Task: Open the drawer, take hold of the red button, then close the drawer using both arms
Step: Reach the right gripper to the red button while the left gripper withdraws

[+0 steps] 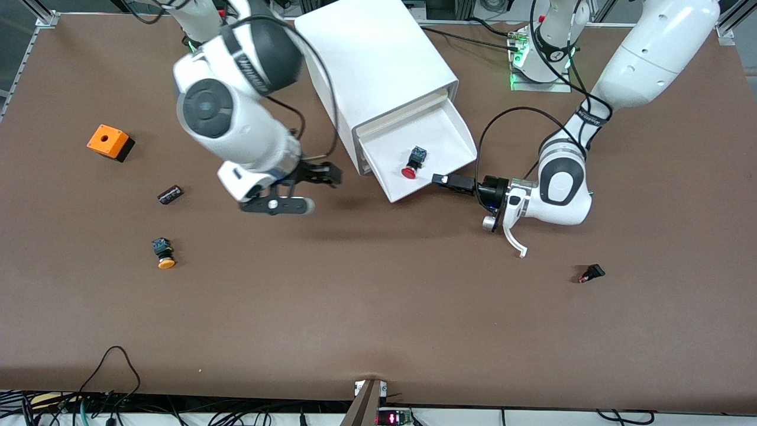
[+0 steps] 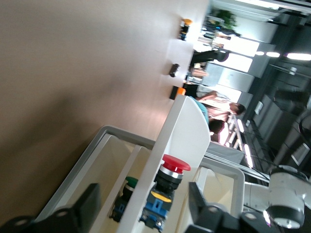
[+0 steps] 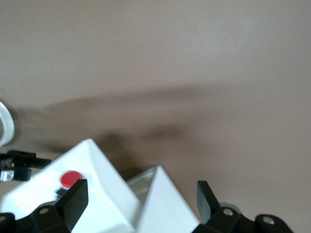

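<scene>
- You had the drawer (image 1: 434, 142) pulled out of the white cabinet (image 1: 372, 65), its cream front (image 1: 434, 184) facing the front camera.
- The button (image 1: 413, 163) lay on its side on the drawer floor, red cap toward the drawer front, dark body toward the cabinet.
- Your left gripper (image 1: 440, 179) was low at the drawer front, near the middle of its edge. In the left wrist view its fingers (image 2: 85, 206) stood apart with the drawer front's edge between them and the button (image 2: 167, 182) just past it; you could not tell whether either finger touched the front.
- Your right gripper (image 1: 322, 176) hung in the air over bare table beside the cabinet, toward the right arm's end. Its fingers (image 3: 73, 199) were spread wide and held nothing; its wrist view looked down on the drawer and the red cap (image 3: 71, 178).
- An orange cube (image 1: 108, 142) with a hole, a small dark part (image 1: 170, 194) and a yellow-capped button (image 1: 163, 253) lay on the table (image 1: 378, 307) toward the right arm's end, well apart from the cabinet.
- Another small dark part (image 1: 591, 273) lay toward the left arm's end, nearer the front camera than the left gripper.
</scene>
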Available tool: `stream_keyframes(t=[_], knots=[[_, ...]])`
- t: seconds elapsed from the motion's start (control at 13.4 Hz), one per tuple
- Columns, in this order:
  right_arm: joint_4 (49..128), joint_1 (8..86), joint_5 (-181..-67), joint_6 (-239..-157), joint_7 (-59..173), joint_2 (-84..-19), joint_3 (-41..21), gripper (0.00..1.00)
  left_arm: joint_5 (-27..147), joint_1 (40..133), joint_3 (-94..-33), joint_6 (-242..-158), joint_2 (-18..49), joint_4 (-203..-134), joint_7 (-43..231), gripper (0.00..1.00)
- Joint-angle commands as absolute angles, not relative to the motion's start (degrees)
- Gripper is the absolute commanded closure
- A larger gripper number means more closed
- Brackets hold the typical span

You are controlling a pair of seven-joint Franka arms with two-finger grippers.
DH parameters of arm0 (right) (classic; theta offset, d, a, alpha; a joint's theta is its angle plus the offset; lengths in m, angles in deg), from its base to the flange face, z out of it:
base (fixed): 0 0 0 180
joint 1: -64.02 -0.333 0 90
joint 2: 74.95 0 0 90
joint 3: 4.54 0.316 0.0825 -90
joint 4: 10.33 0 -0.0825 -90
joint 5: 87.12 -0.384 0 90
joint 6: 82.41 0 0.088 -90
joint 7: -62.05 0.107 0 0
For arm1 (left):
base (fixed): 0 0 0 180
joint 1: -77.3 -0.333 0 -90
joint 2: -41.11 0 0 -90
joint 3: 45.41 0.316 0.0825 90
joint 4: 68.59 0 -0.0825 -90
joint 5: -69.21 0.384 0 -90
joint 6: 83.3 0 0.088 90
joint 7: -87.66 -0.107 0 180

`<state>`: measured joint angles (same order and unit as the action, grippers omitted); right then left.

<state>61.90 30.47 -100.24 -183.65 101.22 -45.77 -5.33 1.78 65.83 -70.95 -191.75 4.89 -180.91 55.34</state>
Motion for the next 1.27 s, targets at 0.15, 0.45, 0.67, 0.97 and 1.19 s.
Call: stream_keyframes(t=[0.15,0.45,0.67,0.97,1.19], knots=[[57.96,22.38,-100.57,-187.61,118.19,-40.16,-6.39,0.01,20.91,61.57,-70.98,-186.86,10.78,-174.26,75.05,0.00],[53.67,17.01,-96.70,-189.64,128.30,-35.07,-6.39,0.01,32.99,57.27,-70.98,-178.50,10.79,-165.72,81.24,0.00],[51.46,14.72,-96.62,-191.48,132.97,-32.15,-6.65,0.01,40.09,55.06,-70.98,-175.16,10.88,-161.25,80.89,0.00],[51.45,11.82,-93.89,-194.03,137.81,-28.82,-6.65,0.01,54.42,55.15,-71.95,-173.83,14.99,-158.06,80.45,0.00],[51.63,10.94,-93.80,-194.21,139.83,-28.02,-6.57,0.09,63.72,55.50,-72.12,-173.74,17.55,-157.71,78.97,0.00]])
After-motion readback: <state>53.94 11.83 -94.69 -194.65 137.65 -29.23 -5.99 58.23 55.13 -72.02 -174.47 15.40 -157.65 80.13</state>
